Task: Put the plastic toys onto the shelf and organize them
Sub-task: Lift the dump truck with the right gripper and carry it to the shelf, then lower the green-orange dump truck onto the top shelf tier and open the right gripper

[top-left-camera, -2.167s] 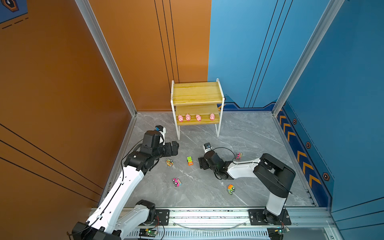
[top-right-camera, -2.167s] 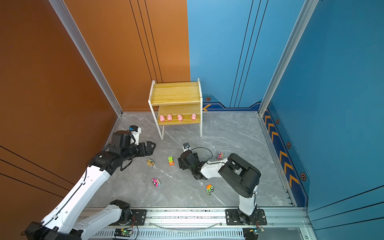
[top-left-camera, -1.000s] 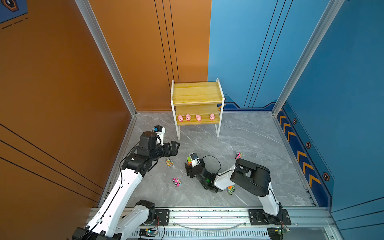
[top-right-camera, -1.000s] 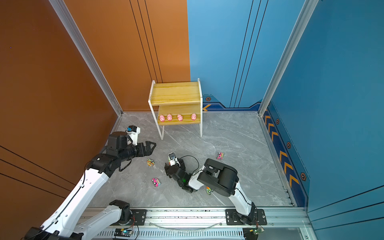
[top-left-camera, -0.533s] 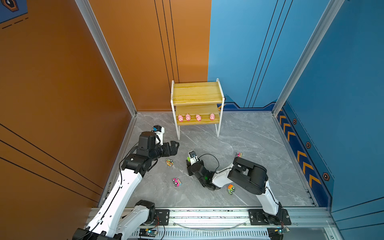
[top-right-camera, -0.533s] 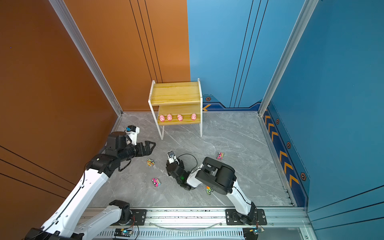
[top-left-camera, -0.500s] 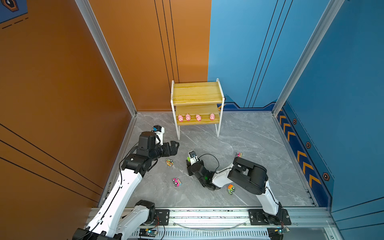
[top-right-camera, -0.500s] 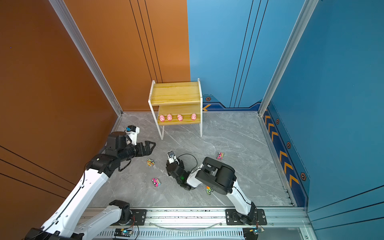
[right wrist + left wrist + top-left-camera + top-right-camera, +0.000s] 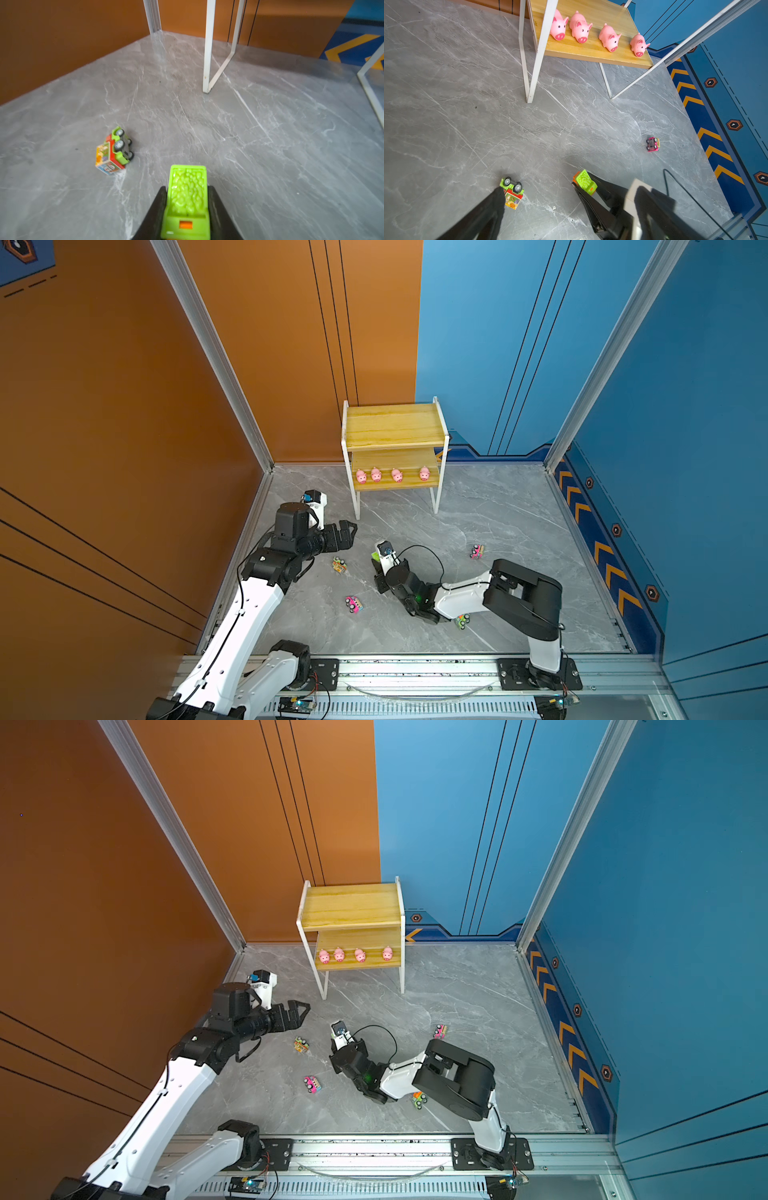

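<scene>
The right gripper (image 9: 187, 188) had its fingers clamped on a green toy truck (image 9: 186, 207); the left gripper (image 9: 351, 536) held its fingers wide apart, empty.

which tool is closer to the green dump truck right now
Right. The right tool is shut on the green dump truck, pinching its two sides. The left tool hangs open, apart from it, on the side of the orange wall.
</scene>
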Motion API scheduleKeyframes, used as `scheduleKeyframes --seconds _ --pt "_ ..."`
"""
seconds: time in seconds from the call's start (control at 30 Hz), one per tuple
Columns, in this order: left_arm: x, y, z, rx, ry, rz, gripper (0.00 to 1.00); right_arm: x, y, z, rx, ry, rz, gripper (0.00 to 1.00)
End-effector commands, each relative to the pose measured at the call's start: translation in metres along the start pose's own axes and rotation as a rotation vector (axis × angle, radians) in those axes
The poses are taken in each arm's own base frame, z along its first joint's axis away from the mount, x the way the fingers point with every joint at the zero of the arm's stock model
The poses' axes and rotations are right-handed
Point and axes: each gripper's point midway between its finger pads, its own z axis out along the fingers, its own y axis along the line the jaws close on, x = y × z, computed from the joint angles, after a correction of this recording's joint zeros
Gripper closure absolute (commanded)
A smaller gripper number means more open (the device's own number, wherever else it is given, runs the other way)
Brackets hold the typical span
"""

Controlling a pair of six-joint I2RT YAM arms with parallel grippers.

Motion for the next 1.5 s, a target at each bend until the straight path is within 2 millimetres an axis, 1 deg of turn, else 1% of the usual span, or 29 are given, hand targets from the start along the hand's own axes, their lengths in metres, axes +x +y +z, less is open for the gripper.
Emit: scheduleKeyframes --seconds 0.0,0.07,0.17,0.3,0.43,0.47,0.53,0.63,0.7,0.77,0.87,0.9,0.93,0.97,1.03,1.1,1.13,1.2,1.23,1.27,1.4,1.47 --pt "-0.001 0.002 -0.001 0.004 -0.019 -0.003 0.02 -0.021 -0.009 -0.023 0.038 0.028 -0.061 0.71" --pt "-0.002 0.002 -0.002 0.001 -0.024 -0.003 0.02 -0.039 -0.014 -0.036 0.057 0.035 -0.076 0.71" --pt "-0.002 0.004 -0.002 -0.003 -0.028 -0.005 0.02 -0.07 -0.025 -0.055 0.103 0.045 -0.09 0.71" --pt "-0.004 0.003 -0.002 -0.002 -0.034 -0.005 0.02 -0.122 -0.049 -0.082 0.177 0.009 -0.082 0.71" --pt "-0.003 0.002 -0.003 -0.013 -0.042 0.018 0.02 -0.174 -0.073 -0.098 0.222 -0.029 -0.062 0.7" --pt "-0.002 0.0 -0.003 -0.012 -0.041 0.028 0.02 -0.186 -0.078 -0.101 0.227 -0.041 -0.061 0.7" --pt "0.0 -0.004 -0.001 -0.007 -0.036 0.046 0.02 -0.211 -0.092 -0.104 0.253 -0.052 -0.055 0.7" --pt "0.005 -0.016 0.002 0.006 -0.026 0.099 0.02 -0.243 -0.112 -0.102 0.269 -0.064 -0.031 0.7" --pt "0.005 -0.027 0.002 0.006 -0.031 0.143 0.02 -0.259 -0.123 -0.098 0.284 -0.062 -0.023 0.7" --pt "0.001 -0.042 -0.001 0.013 -0.046 0.193 0.02 -0.274 -0.131 -0.092 0.286 -0.062 -0.018 0.69" --pt "-0.008 -0.074 -0.006 0.039 -0.077 0.297 0.02 -0.289 -0.143 -0.08 0.294 -0.045 -0.016 0.69" --pt "-0.02 -0.09 -0.012 0.056 -0.103 0.332 0.02 -0.295 -0.146 -0.076 0.297 -0.043 -0.015 0.69" --pt "-0.024 -0.099 -0.012 0.065 -0.109 0.362 0.02 -0.297 -0.148 -0.072 0.293 -0.037 -0.017 0.69" --pt "-0.029 -0.11 -0.011 0.077 -0.115 0.394 0.02 -0.307 -0.151 -0.071 0.297 -0.048 -0.016 0.69" --pt "-0.04 -0.121 -0.006 0.083 -0.119 0.437 0.02 -0.314 -0.158 -0.064 0.313 -0.05 -0.022 0.69" --pt "-0.049 -0.126 0.003 0.078 -0.124 0.486 0.02 -0.32 -0.167 -0.057 0.333 -0.057 -0.019 0.69" --pt "-0.051 -0.128 0.007 0.086 -0.126 0.508 0.02 -0.322 -0.17 -0.053 0.336 -0.059 -0.015 0.69" --pt "-0.049 -0.135 0.014 0.133 -0.13 0.554 0.02 -0.328 -0.177 -0.046 0.336 -0.068 0.001 0.69" --pt "-0.047 -0.136 0.015 0.15 -0.136 0.563 0.02 -0.329 -0.174 -0.042 0.324 -0.07 0.007 0.7" --pt "-0.043 -0.137 0.016 0.173 -0.146 0.569 0.02 -0.331 -0.192 -0.038 0.347 -0.074 0.022 0.69" --pt "-0.024 -0.14 0.016 0.256 -0.166 0.585 0.02 -0.335 -0.203 -0.019 0.354 -0.078 0.036 0.69" --pt "-0.018 -0.141 0.015 0.268 -0.162 0.6 0.02 -0.336 -0.208 -0.011 0.359 -0.078 0.04 0.69"
